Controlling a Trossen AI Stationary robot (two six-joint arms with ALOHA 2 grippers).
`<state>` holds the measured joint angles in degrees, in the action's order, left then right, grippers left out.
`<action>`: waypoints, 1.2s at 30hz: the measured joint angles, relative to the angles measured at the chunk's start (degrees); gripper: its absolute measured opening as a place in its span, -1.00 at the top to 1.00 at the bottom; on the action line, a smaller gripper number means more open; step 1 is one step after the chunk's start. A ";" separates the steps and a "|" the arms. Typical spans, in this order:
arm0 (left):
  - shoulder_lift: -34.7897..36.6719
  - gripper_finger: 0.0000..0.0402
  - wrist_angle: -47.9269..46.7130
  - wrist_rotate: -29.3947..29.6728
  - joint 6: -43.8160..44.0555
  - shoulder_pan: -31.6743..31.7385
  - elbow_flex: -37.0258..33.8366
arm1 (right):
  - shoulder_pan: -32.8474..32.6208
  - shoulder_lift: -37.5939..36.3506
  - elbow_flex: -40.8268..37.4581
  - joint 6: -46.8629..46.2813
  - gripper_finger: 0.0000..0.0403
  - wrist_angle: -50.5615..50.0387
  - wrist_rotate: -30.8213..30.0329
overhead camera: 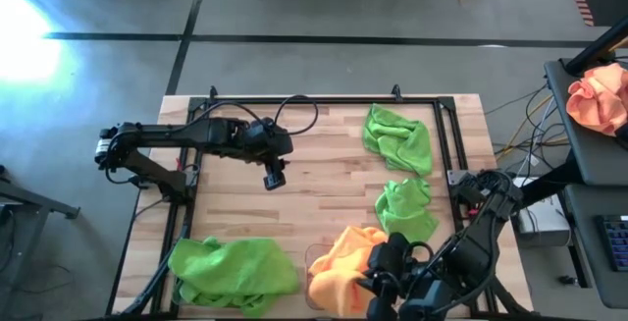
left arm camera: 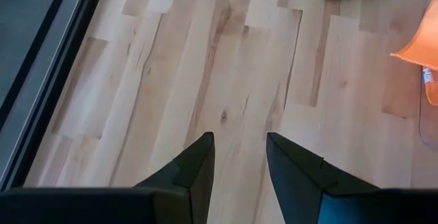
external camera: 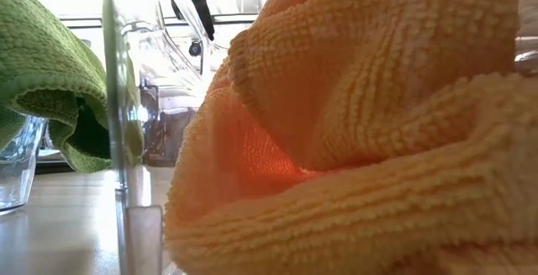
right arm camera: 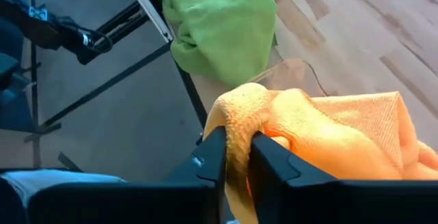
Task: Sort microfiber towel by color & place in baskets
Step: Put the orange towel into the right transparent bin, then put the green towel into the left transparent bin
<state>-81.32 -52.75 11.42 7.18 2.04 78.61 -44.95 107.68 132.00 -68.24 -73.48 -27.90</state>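
An orange microfiber towel (overhead camera: 339, 262) lies bunched over a clear basket (overhead camera: 312, 254) at the table's near edge; it fills the low view (external camera: 361, 140). My right gripper (right arm camera: 236, 138) is shut on it, near its right side (overhead camera: 378, 274). A green towel pile (overhead camera: 234, 270) covers the other basket near the near-left corner. Two more green towels (overhead camera: 397, 136) (overhead camera: 405, 208) lie crumpled on the wood at the right. My left gripper (overhead camera: 274, 178) hovers open above bare wood (left arm camera: 239, 142), left of the far green towel. My right gripper pinches a raised fold of the orange towel (right arm camera: 241, 107) between its two fingers. The fingers come from the table's right and slant down toward the left. The rest of the towel bunches beside and below the fingers over the clear basket's rim (right arm camera: 294, 70).
A clear basket wall (external camera: 126, 140) stands upright close to the low camera, with green towel (external camera: 42, 73) draped beside it. A black frame (overhead camera: 446, 134) borders the table. A paler peach cloth bundle (overhead camera: 599, 95) sits on a side stand off the table's right. Bare wood spans the middle.
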 joint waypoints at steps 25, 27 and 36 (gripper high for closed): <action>0.00 0.41 -0.12 0.00 -0.46 -0.63 0.00 | 7.70 -3.19 -6.00 5.09 0.54 -16.54 0.77; 0.00 0.41 0.24 0.00 -0.63 -0.63 0.00 | 8.88 -3.43 -6.82 7.68 0.55 -16.55 0.94; 0.00 0.41 8.58 -2.06 -6.67 -0.94 0.00 | 14.10 -3.77 -7.19 18.54 0.56 -16.49 0.68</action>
<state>-81.32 -44.17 9.36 0.51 1.10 78.61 -30.85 103.91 124.81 -49.70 -89.97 -27.22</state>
